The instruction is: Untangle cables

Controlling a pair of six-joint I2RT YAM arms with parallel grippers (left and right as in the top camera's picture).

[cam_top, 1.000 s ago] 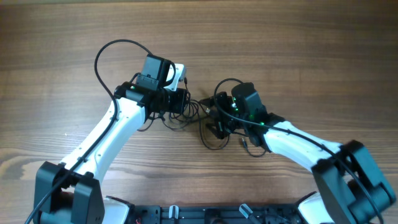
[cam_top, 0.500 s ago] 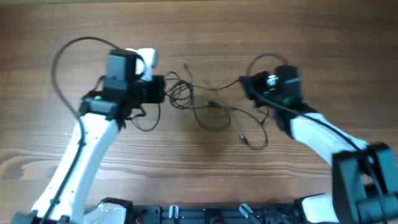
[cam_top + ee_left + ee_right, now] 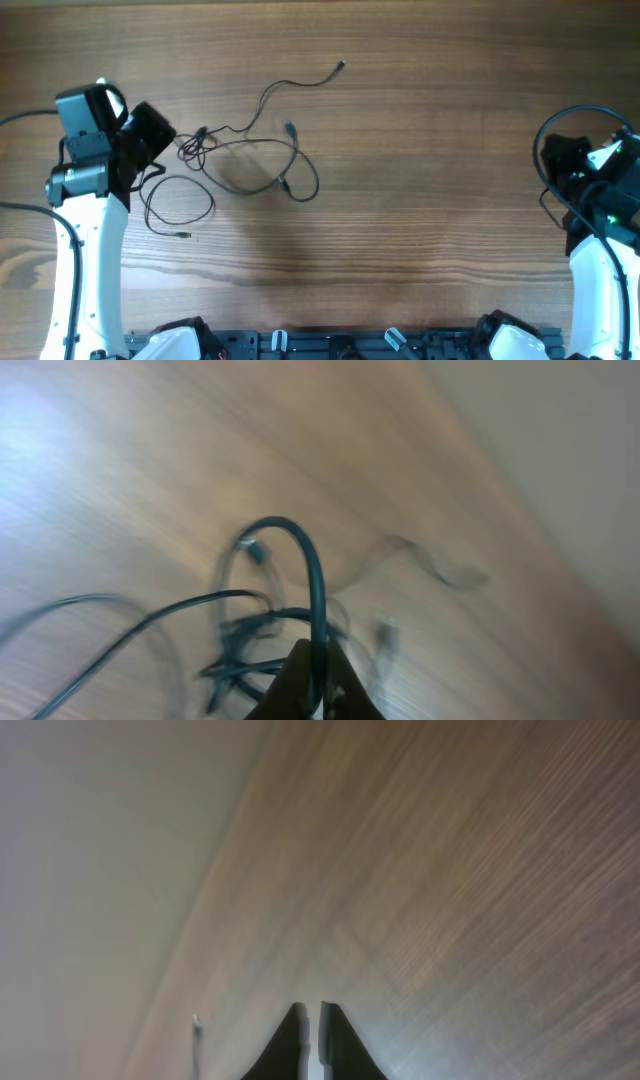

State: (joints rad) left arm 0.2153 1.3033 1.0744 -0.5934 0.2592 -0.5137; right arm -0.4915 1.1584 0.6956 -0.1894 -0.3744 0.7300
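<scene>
The cables (image 3: 195,144) lie on the left half of the wooden counter (image 3: 430,120), well apart from the right arm. Their densest knot sits just beside the left tool (image 3: 165,138). From there, 1 strand runs up and right to a small plug end (image 3: 340,66). A wider loop (image 3: 312,185) swings out toward the counter's middle. Another loop (image 3: 180,205) curls below the knot and ends in a second plug (image 3: 184,234).

In the left wrist view (badly blurred), the left tool (image 3: 315,672) is pressed together on a cable strand (image 3: 318,595), which arches up from between its tips. More strands are bunched just behind.

The right tool (image 3: 556,160) sits at the far right edge of the counter. Its own camera shows the right tool (image 3: 311,1016) with its tips almost touching, only a thin gap between them and nothing held there.
</scene>
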